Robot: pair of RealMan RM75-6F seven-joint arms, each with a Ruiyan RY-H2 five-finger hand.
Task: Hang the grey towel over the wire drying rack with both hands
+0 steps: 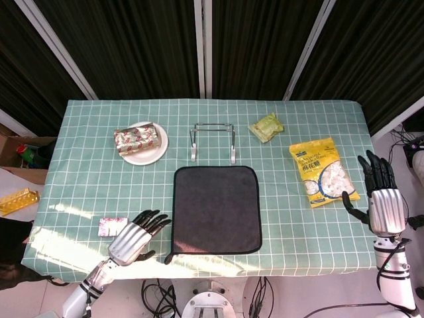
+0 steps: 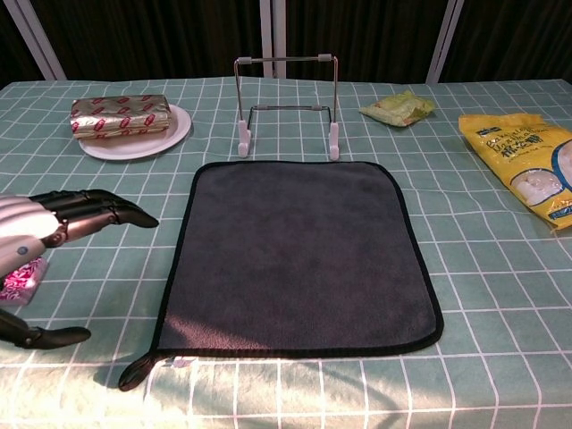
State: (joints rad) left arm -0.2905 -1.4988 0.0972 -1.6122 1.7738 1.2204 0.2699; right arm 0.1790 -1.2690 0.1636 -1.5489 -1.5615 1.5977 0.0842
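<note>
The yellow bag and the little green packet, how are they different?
The yellow snack bag is much bigger than the green packet. The yellow bag lies long and fairly flat near the table's right edge, while the green packet looks crumpled and puffy and sits farther back, just right of the wire rack. The yellow bag has a picture of pale food on it; the green packet's print is too small to read. Both lie on the checked tablecloth, untouched by either hand.

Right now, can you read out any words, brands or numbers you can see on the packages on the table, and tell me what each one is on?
Yellow bag: dark blue print on its front, the large characters reading 棉花糖 (marshmallow).
Gold and red packet on the white plate: a red pattern, no legible text.
Green packet: too blurred.
Small pink packet: pattern only, nothing readable.
No other text can be quoted.
</note>
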